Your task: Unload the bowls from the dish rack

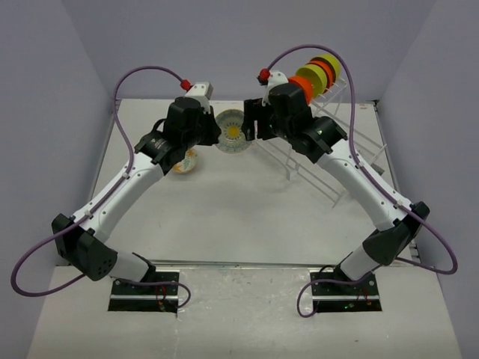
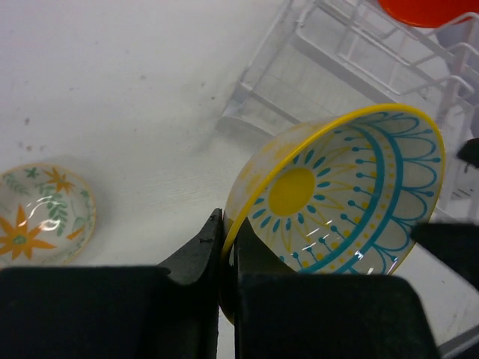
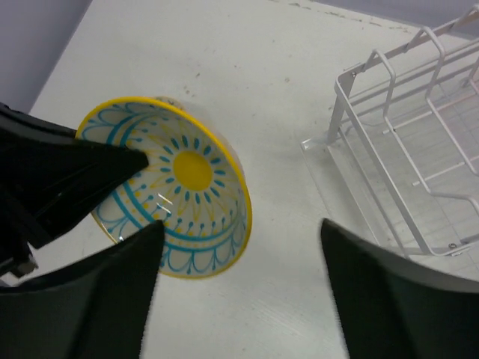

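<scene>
A cream bowl [image 1: 232,129] with a yellow rim, blue pattern and yellow centre hangs tilted above the table between the two arms. My left gripper [image 2: 224,247] is shut on its rim, one finger inside and one outside. My right gripper [image 3: 239,232] is open, its fingers spread wide, and the bowl [image 3: 179,187] sits by its left finger without being clamped. The white wire dish rack [image 1: 329,153] stands at the right. Orange-red [image 1: 307,78] and yellow [image 1: 329,66] bowls stand on edge in its far end.
A small cream bowl with orange flowers [image 2: 41,213] sits on the table under the left arm, also seen from above [image 1: 185,161]. The rack's near corner [image 3: 352,105] lies just right of the right gripper. Walls close in the table on three sides.
</scene>
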You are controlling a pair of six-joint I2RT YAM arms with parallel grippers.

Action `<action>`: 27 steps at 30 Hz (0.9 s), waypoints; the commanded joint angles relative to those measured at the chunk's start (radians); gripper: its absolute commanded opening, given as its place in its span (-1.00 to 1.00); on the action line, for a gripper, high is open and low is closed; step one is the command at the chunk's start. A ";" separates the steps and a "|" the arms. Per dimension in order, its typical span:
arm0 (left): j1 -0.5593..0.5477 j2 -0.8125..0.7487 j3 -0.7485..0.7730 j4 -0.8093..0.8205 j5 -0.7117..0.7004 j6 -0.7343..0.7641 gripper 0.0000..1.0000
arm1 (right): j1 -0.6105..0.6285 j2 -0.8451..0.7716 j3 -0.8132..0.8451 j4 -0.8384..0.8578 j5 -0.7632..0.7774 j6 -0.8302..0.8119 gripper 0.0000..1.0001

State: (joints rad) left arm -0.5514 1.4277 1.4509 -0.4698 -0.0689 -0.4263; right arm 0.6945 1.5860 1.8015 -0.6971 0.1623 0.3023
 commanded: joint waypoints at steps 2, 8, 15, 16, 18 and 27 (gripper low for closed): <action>0.071 0.005 -0.003 -0.058 -0.221 -0.081 -1.00 | 0.011 -0.044 0.009 0.059 0.055 0.008 0.98; 0.387 0.037 -0.197 0.014 -0.005 -0.167 -1.00 | -0.044 -0.168 -0.132 0.088 0.095 0.000 0.98; 0.432 0.103 -0.280 0.042 0.009 -0.200 -1.00 | -0.095 -0.248 -0.266 0.116 0.049 -0.008 0.98; 0.433 0.108 -0.290 0.048 0.000 -0.201 -1.00 | -0.096 -0.250 -0.275 0.117 0.049 -0.011 0.97; 0.447 0.134 -0.302 0.069 0.003 -0.192 -1.00 | -0.096 -0.258 -0.301 0.119 0.039 -0.018 0.97; 0.479 0.212 -0.291 0.123 0.093 -0.181 -1.00 | -0.096 -0.362 -0.396 0.146 0.022 -0.020 0.97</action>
State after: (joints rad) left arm -0.0845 1.6310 1.1431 -0.4526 -0.0467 -0.5915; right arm 0.6010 1.2999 1.4090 -0.6052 0.2062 0.2935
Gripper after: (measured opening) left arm 0.042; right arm 0.986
